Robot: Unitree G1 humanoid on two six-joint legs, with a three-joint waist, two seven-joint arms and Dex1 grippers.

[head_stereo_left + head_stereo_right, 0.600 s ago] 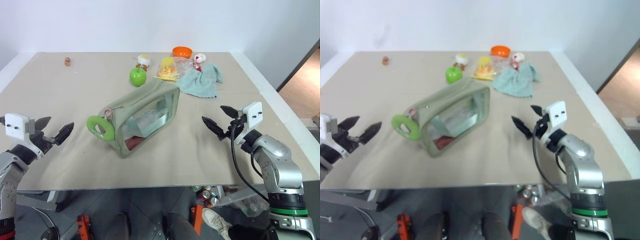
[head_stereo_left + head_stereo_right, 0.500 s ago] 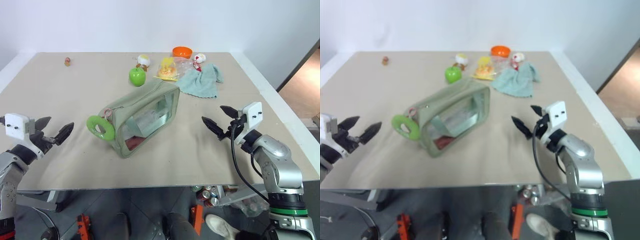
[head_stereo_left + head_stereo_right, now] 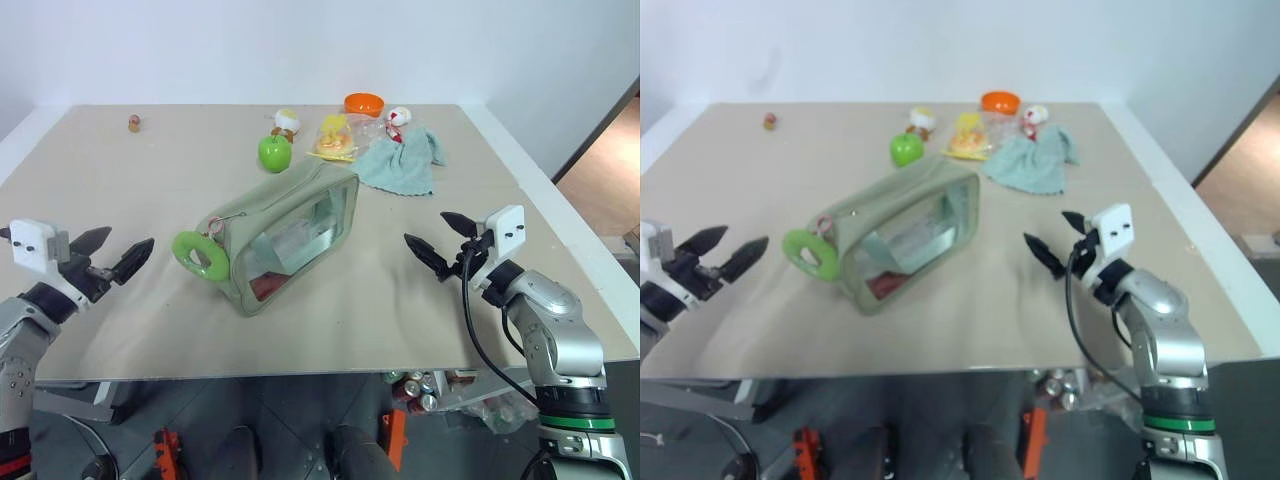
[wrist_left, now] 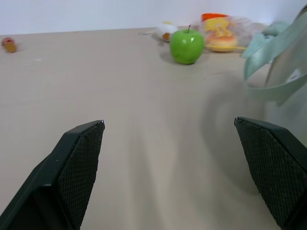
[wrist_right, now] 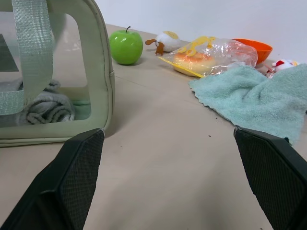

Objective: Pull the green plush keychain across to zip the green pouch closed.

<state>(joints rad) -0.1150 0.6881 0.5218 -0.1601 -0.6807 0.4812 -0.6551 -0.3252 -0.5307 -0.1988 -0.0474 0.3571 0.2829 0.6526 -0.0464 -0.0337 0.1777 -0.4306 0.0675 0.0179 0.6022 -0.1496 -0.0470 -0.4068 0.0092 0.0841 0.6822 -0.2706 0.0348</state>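
bare table [image 3: 150, 190] flanks pouch [image 3: 285, 235] — apple [image 3: 275, 152] behind

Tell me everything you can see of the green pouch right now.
The green pouch is a boxy, pale sage fabric bag with clear plastic window sides and a webbing strap. It lies on the table, untouched by either gripper. Grey folded cloth and something red show inside. The green plush keychain hangs at its near-left end.
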